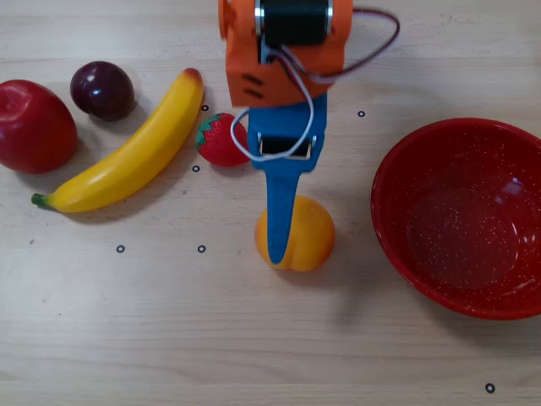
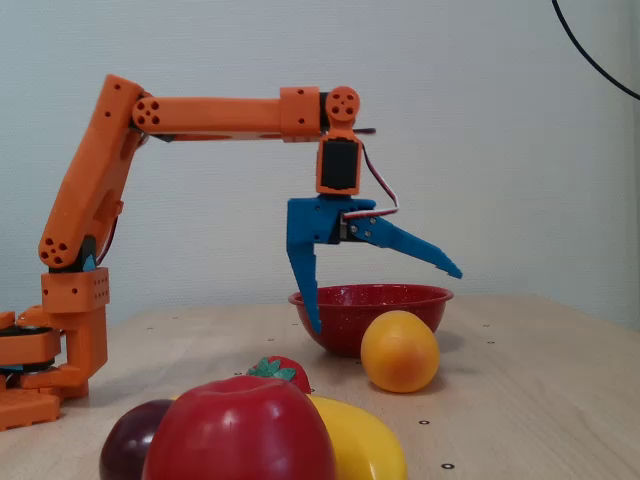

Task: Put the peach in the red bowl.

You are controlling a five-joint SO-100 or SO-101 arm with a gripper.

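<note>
Wide fingers [image 2: 385,300] w/ nothing held

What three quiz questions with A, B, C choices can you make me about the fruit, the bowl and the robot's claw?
1. In the overhead view, what lies between the banana and the peach?
A. strawberry
B. red bowl
C. plum

2. How many fruits are on the table?
A. three
B. five
C. seven

3. How is the gripper?
A. shut on the peach
B. shut on nothing
C. open above the peach

Answers:
1 A: the strawberry sits right of the banana's tip and up-left of the peach.
2 B: apple, plum, banana, strawberry, peach.
3 C: the fixed view shows the blue fingers spread wide, not touching the peach.
</note>
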